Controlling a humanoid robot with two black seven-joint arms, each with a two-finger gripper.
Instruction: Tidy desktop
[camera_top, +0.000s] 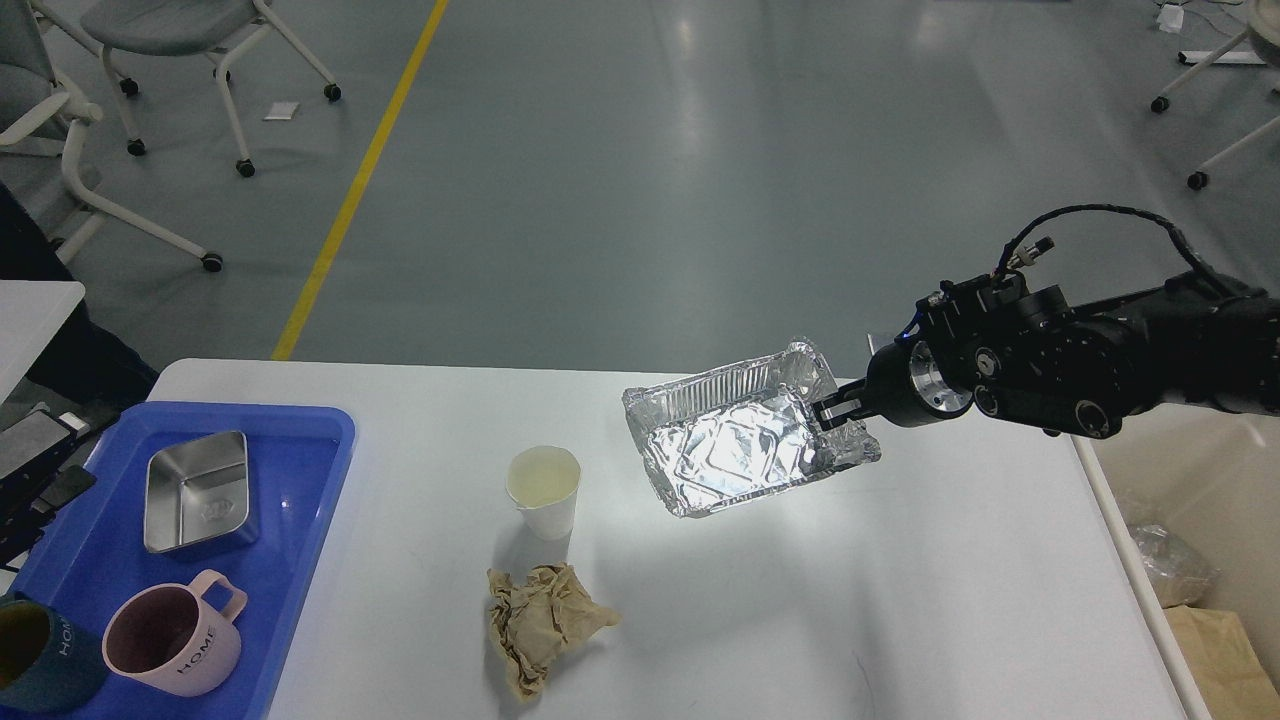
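Observation:
My right gripper (830, 410) is shut on the right rim of a crumpled foil tray (735, 452) and holds it tilted above the white table (900, 600). A paper cup (544, 488) stands at the table's middle, with a crumpled brown paper (545, 620) in front of it. A blue tray (310, 470) at the left holds a steel box (198, 490), a pink mug (175, 635) and a dark mug (40, 655). Only a dark part of my left gripper (40, 470) shows at the left edge, beside the blue tray.
A clear bag (1170, 565) and a cardboard box (1220, 640) lie in a beige bin at the table's right edge. Wheeled chairs (170, 40) stand on the floor far behind the table.

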